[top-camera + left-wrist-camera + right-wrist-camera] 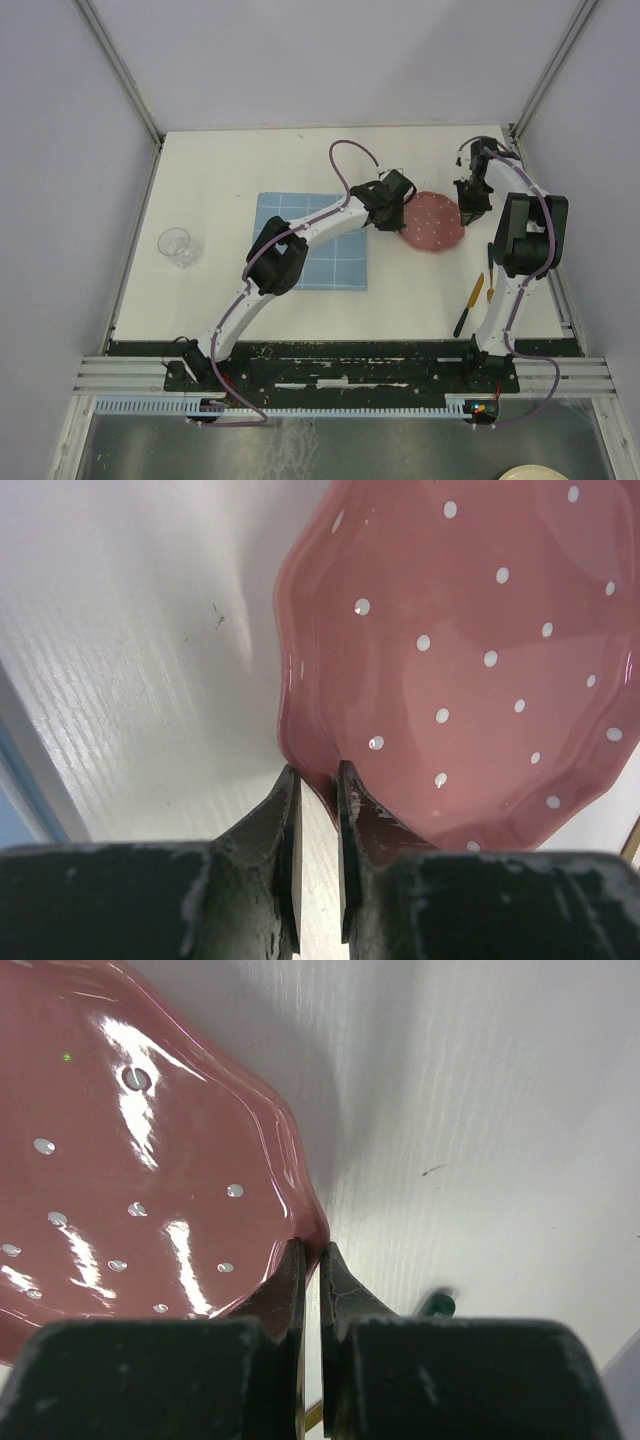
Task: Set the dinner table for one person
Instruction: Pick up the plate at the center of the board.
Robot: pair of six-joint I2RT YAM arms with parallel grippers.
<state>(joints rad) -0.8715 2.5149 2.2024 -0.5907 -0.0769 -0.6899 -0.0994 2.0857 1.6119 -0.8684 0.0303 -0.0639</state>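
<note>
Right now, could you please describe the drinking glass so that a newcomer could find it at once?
Start at the white table, then the blue placemat. Left of it, standing alone, is the glass, the only see-through thing there.

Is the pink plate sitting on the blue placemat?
No, the pink plate is right of the blue placemat, apart from it, over the bare white table.

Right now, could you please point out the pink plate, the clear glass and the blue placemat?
pink plate (434,222): top view, the dotted middle of its face.
clear glass (176,246): top view, the centre of its open mouth.
blue placemat (335,264): top view, bare cloth near its lower right corner.
</note>
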